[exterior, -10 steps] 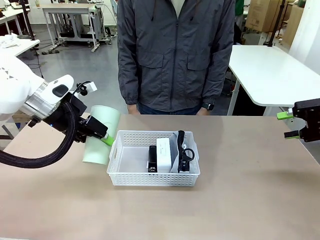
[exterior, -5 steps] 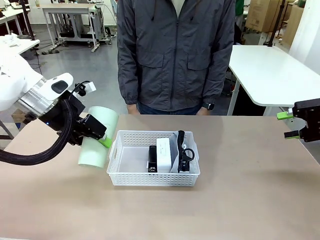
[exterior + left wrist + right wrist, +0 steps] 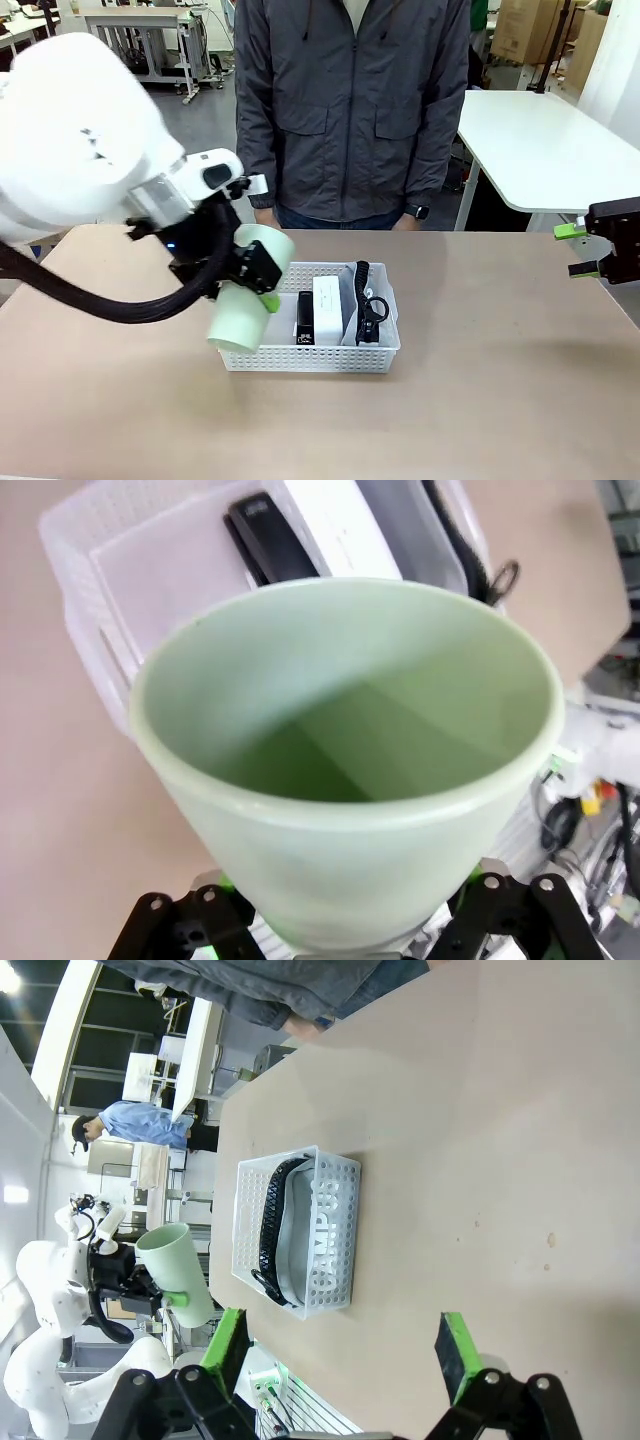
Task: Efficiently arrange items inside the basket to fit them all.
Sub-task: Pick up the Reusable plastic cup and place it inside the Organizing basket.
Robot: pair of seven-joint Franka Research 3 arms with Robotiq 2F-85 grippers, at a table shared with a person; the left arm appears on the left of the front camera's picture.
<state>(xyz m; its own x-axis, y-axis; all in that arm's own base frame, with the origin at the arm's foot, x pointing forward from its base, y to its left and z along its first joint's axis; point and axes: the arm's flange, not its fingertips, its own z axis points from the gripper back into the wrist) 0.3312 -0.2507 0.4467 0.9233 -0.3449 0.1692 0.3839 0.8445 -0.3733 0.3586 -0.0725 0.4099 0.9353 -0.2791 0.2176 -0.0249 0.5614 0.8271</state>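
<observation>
Robotics lab, open-plan. Beige worktable [image 3: 480, 380] with white robot arms mounted at it; the left arm [image 3: 90, 170] is bulky, with a black cable hose. Grey polished floor [image 3: 190, 130] behind, white benches on metal frames: one far back [image 3: 140, 20], one on the right [image 3: 540, 140]. Cardboard boxes [image 3: 525, 30] stacked in the far corner. The right wrist view shows another person at a distant workstation [image 3: 125, 1125], plus strip ceiling lights.

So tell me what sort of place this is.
Probably a robotics lab or workshop: a white robot arm works at a plain table, with bare worktables and cardboard boxes behind.
</observation>
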